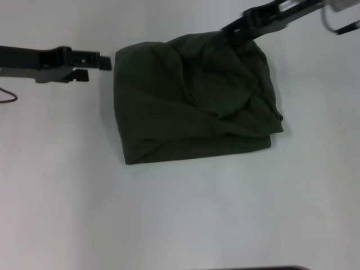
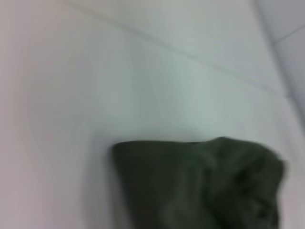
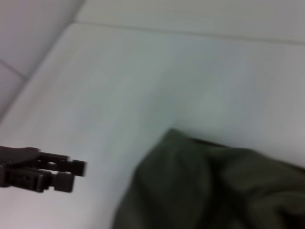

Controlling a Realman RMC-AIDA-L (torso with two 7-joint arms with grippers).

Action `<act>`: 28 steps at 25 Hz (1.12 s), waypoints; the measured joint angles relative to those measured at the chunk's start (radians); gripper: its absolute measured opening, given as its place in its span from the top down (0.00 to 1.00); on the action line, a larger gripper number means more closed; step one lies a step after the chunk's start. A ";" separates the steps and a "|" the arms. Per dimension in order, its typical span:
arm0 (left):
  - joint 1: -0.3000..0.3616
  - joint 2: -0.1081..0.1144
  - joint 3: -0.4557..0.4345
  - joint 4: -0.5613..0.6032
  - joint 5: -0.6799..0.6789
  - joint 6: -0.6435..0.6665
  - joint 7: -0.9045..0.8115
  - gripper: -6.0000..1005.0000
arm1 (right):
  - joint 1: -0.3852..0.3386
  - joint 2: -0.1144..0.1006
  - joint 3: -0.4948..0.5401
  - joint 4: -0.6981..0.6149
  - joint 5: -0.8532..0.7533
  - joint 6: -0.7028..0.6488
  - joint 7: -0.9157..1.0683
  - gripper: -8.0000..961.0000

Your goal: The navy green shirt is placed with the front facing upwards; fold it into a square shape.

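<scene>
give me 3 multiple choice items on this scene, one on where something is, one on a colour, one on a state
1. Where is the left tool?
A. on top of the shirt
B. just beside the shirt's left edge
C. under the shirt

2. What colour is the shirt?
A. dark olive green
B. red
C. white

3. What state is the shirt in?
A. spread flat with sleeves out
B. hanging in the air
C. folded into a rough square, wrinkled

Answers:
1 B, the head view shows table between its tip and the cloth.
2 A, it looks dark olive in all views.
3 C, a compact block lies on the table; the right tool is at its far right corner.
</scene>
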 joint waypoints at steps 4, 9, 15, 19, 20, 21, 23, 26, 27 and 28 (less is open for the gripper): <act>-0.001 -0.007 -0.056 0.003 -0.076 0.078 0.043 0.25 | 0.039 0.020 -0.023 0.083 0.006 0.072 -0.005 0.43; 0.004 -0.004 -0.100 0.005 -0.161 0.125 0.065 0.12 | 0.044 0.050 -0.051 0.140 0.006 0.194 -0.005 0.43; 0.011 -0.006 -0.111 0.003 -0.202 0.132 0.083 0.12 | 0.022 0.073 -0.107 0.215 0.009 0.390 -0.010 0.43; 0.013 -0.007 -0.112 -0.002 -0.211 0.127 0.089 0.12 | 0.023 0.076 -0.140 0.261 0.006 0.500 -0.024 0.43; 0.013 -0.007 -0.112 -0.003 -0.212 0.126 0.090 0.12 | 0.019 0.076 -0.155 0.263 0.004 0.531 -0.022 0.43; 0.013 -0.007 -0.113 -0.003 -0.212 0.123 0.091 0.12 | 0.013 0.075 -0.166 0.257 0.003 0.553 -0.015 0.43; 0.013 -0.007 -0.113 -0.004 -0.213 0.120 0.091 0.12 | -0.003 0.072 -0.177 0.228 0.003 0.565 -0.002 0.43; 0.012 -0.008 -0.114 -0.004 -0.214 0.115 0.091 0.12 | -0.027 0.071 -0.178 0.151 -0.010 0.546 0.007 0.43; 0.010 -0.008 -0.114 -0.005 -0.214 0.114 0.091 0.12 | -0.034 0.071 -0.179 0.124 -0.036 0.545 0.017 0.43; 0.010 -0.009 -0.114 -0.005 -0.214 0.113 0.091 0.12 | -0.039 0.070 -0.178 0.103 -0.067 0.548 0.033 0.43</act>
